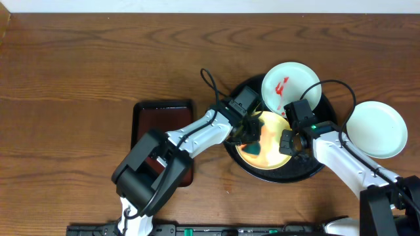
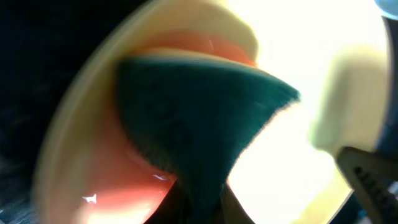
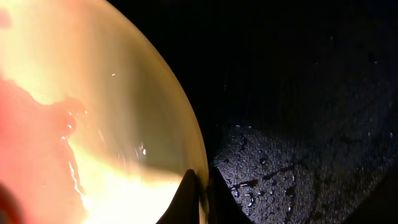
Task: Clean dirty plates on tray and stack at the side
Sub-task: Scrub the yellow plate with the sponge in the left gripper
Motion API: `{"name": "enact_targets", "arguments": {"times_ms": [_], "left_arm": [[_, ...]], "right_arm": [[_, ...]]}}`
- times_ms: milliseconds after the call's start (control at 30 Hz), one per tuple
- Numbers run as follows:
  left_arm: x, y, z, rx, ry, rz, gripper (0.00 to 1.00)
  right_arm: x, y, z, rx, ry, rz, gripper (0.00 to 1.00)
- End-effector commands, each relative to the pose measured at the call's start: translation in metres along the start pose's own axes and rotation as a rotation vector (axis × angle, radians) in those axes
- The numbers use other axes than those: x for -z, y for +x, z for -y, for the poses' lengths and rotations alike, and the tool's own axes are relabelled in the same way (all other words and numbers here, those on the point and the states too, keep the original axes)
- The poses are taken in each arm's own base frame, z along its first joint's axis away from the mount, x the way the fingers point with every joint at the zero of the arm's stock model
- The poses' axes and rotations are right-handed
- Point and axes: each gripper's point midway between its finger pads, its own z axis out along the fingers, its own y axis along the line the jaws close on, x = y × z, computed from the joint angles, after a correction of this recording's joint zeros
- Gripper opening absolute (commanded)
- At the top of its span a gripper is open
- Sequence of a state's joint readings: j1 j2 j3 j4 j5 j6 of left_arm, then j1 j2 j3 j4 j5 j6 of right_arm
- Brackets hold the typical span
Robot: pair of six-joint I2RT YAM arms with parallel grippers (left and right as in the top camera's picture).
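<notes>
L pincer (image 2: 202, 208) gripping sponge (image 2: 193, 112) on yellow plate (image 3: 93, 93) | R pincer (image 3: 200, 186) pinching its 3 o'clock rim | smeared plate (image 1: 289, 85) at tray (image 1: 308, 172) 1 o'clock

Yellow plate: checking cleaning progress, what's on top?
A green pad, held by the left gripper, sits on smeared red sauce; the right gripper pinches the yellow plate. Surface under the pad is hidden.

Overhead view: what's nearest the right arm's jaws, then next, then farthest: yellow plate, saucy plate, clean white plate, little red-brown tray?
1. yellow plate: jaws of the right gripper pinch its rim.
2. saucy plate: just beyond, farther back.
3. clean white plate: off to the right.
4. red-brown tray: far left.
</notes>
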State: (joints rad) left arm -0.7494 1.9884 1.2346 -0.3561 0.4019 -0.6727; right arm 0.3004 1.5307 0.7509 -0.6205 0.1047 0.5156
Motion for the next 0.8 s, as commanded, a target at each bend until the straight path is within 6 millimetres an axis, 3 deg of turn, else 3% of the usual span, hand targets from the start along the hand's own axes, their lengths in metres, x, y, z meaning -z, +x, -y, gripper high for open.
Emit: {"name": "enact_targets", "arguments": {"times_ms": [0, 433, 667, 767], "left_arm": [[-0.033, 0.045, 0.015, -0.046, 0.08, -0.167, 0.08], [-0.038, 0.052, 0.033, -0.14, 0.119, -0.151, 0.08], [-0.031, 0.057, 0.067, -0.16, 0.286, -0.193, 0.08], [-0.031, 0.057, 0.069, -0.165, 0.295, -0.191, 0.08]], "right_arm": [[-0.004, 0.012, -0.003, 0.054, 0.007, -0.03, 0.01], [-0.004, 0.012, -0.003, 0.054, 0.007, -0.03, 0.01], [-0.004, 0.012, -0.003, 0.054, 0.007, -0.03, 0.01], [-0.004, 0.012, -0.003, 0.054, 0.007, -0.03, 0.01]]}}
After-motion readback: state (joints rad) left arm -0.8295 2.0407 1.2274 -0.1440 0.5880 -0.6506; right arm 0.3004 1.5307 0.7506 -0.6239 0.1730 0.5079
